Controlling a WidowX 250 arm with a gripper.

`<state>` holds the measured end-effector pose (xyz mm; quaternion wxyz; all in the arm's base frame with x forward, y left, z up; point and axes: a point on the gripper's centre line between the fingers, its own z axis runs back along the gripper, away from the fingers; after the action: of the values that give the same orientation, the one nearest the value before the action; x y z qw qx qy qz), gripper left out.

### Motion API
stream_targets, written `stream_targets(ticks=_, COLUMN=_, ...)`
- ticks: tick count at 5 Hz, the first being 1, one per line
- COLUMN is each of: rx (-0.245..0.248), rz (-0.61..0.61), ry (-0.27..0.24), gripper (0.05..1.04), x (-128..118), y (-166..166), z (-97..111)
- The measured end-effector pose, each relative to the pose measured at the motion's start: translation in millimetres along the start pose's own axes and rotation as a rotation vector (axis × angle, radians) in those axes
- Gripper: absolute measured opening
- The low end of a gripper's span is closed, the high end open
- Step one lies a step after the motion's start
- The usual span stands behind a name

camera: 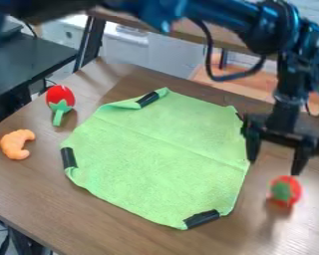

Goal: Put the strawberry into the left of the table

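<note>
While the strawberry (284, 191) is at the view's R side, just below the gripper (275, 168) & apart from it, its green cap faces roughly toward the cam, a bit L; the long axis is foreshortened, so the tip's exact dir. is hard to tell. Whether it touches the wood, can't tell. Gripper hangs pointing down, fingers spread w/ a gap btwn, released, grasping nothing. Green cloth (155, 159) lies flat mid-table, w/ black strips (202, 218) at its corners, btwn strawberry & the table's L part. On that L part: red toy (60, 94), green stem pointing down-view, nr the cloth's upper-L side; & orange curved toy (17, 144) lower down, nr the table's L edge. Arm (222, 12) crosses the view's top & drops at R, w/ a looped cable (209, 55) hanging nr the cloth's far side. Table (29, 184) has bare wood btwn cloth & L edge, esp. below the orange curved toy, plus a strip along the near edge & more around the strawberry.
</note>
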<state>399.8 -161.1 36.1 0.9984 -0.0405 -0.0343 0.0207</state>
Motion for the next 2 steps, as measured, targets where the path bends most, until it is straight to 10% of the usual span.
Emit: stream_targets(ticks=2, rx=-0.080, rz=0.006, ry=-0.082, gripper=1.001, x=1.5, y=27.9, z=50.1)
